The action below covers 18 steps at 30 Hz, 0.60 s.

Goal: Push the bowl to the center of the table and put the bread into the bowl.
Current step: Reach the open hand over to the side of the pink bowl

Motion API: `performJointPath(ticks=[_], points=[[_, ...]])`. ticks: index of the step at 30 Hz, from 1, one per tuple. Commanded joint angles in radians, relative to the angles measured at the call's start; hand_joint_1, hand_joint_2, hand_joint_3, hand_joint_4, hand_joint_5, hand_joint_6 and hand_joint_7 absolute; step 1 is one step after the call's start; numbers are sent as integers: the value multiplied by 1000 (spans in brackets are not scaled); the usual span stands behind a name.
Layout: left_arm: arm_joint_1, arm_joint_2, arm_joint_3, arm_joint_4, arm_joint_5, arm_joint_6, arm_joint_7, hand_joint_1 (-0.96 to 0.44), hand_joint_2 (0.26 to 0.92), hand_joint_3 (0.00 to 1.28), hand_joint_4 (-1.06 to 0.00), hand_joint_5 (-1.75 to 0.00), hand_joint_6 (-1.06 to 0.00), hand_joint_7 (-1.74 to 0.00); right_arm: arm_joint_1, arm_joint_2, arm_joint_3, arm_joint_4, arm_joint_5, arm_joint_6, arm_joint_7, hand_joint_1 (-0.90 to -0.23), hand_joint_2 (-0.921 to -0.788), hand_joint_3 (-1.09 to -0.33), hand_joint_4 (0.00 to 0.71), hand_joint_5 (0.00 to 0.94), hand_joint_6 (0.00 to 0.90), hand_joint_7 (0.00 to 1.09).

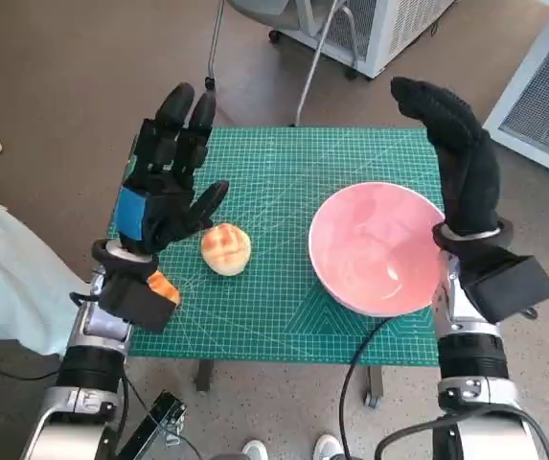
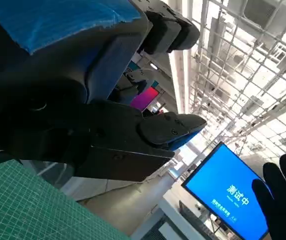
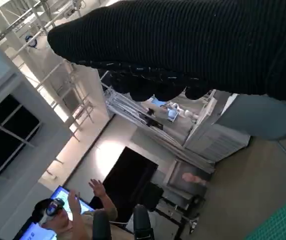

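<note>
Neither step looks finished. The pink bowl (image 1: 377, 248) sits toward the right side of the table (image 1: 264, 316), its rim beside the right robot hand (image 1: 461, 158), which is raised with fingers extended, holding nothing. The bread (image 1: 225, 248) lies on the mat just beside the left robot hand (image 1: 164, 187), also spread and empty.
</note>
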State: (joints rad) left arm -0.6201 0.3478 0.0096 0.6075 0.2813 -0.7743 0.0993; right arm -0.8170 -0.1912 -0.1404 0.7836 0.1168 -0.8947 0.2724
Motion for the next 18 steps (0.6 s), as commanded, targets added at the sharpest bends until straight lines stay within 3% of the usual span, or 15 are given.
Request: performJointPath(ticks=[1,7,13,18], points=[[-17,6,-3,0,4,-10,6,-151,921,463,-81,-1,-4,-367,22,-5,-4,1,5,13,0,-573,-921,-721,322,1,0,777],[-14,6,-2,-9,4,-5,5,-150,921,465,-81,-1,-5,-364,29,-34,-25,14,24,3,15,-570,-921,-722,323,1,1,778],[-4,9,1,-26,5,-1,7,-141,921,464,-82,-1,-7,-363,39,-98,-89,113,83,-32,61,-564,-921,-710,328,3,19,754],[8,11,5,-42,0,2,6,-136,921,464,-82,-1,-12,-367,68,-138,-153,207,116,-61,55,-557,-921,-703,330,3,41,715]])
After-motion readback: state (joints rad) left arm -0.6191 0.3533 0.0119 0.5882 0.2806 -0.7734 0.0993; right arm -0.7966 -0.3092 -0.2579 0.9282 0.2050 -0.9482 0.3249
